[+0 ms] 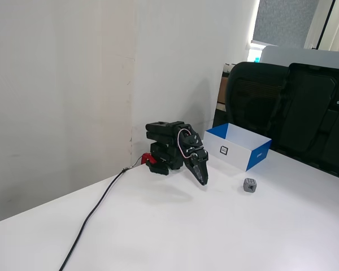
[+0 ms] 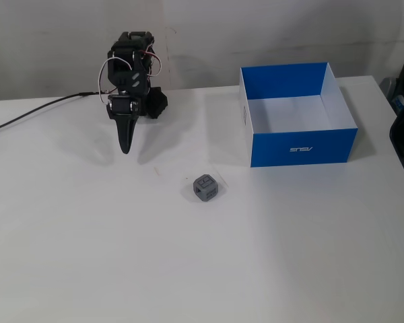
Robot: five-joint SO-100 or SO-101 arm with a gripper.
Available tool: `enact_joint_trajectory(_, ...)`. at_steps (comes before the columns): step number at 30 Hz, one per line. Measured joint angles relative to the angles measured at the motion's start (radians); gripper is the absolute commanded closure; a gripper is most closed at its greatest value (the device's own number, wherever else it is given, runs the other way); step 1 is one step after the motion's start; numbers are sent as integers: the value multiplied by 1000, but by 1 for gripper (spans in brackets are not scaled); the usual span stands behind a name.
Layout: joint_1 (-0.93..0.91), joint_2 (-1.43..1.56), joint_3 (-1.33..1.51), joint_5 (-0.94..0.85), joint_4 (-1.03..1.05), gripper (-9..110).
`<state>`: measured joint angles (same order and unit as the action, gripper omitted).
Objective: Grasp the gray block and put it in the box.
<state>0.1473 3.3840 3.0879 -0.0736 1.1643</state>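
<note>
While the arm sits folded low over its base near the wall, the gripper (image 1: 202,179) points down toward the white table (image 1: 226,237), its black fingers drawn together into a single narrow point with no gap showing between them; it holds nothing. In the other fixed view the same gripper (image 2: 125,147) hangs as a dark tapered wedge just above the table (image 2: 188,269), its tip casting a soft shadow beside it. Thin pale wires loop over the arm's upper body, and a black cable (image 1: 96,217) trails from the base across the table toward the near edge.

The gray block (image 2: 205,188) rests on the table, well apart from the gripper and in front of the box. It is a tiny gray cube with slightly rounded edges and a small dark recessed mark on each visible face. In a fixed view the gray block (image 1: 250,184) sits alone, just short of the box's near corner.

The box (image 2: 303,149) is shallow and open-topped, blue outside with white lettering on its front wall and white inside. In a fixed view the box (image 1: 259,158) shows a white side bearing a small square black mark. Black office chairs (image 1: 294,107) stand behind the table.
</note>
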Motion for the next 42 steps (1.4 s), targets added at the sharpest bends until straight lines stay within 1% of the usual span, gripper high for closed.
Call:
enact_joint_trajectory(38, 0, 0, 0, 0, 0, 101)
enact_joint_trajectory(42, -46, 0, 0, 0, 0, 101)
